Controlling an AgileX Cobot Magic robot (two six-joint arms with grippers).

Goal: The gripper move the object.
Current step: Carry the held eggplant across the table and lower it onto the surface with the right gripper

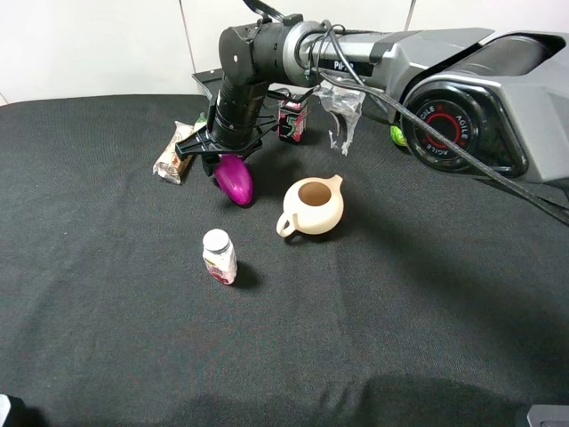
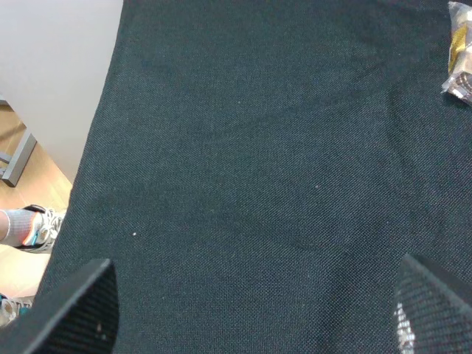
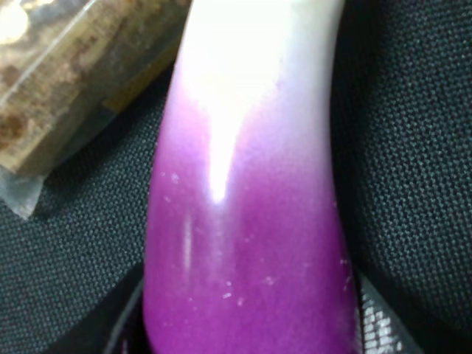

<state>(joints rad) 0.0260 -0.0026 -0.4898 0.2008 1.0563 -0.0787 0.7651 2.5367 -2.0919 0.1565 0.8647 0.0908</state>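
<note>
Right wrist view: the fingers (image 3: 122,332) of our gripper (image 1: 229,162) hug the fat purple end of the object (image 3: 243,243), which lies on the bench (image 3: 413,147). We cannot tell if they squeeze. It is shiny, so it could slip out or bump the snack pack (image 3: 66,96) just beyond.

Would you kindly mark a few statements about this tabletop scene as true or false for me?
1. The eggplant sits between the right jaws. True.
2. The teapot has its lid on. False: its top is open, with no lid on it.
3. The white-capped bottle lies on its side. False: it stands upright.
4. The left jaws are open and empty. True.
</note>
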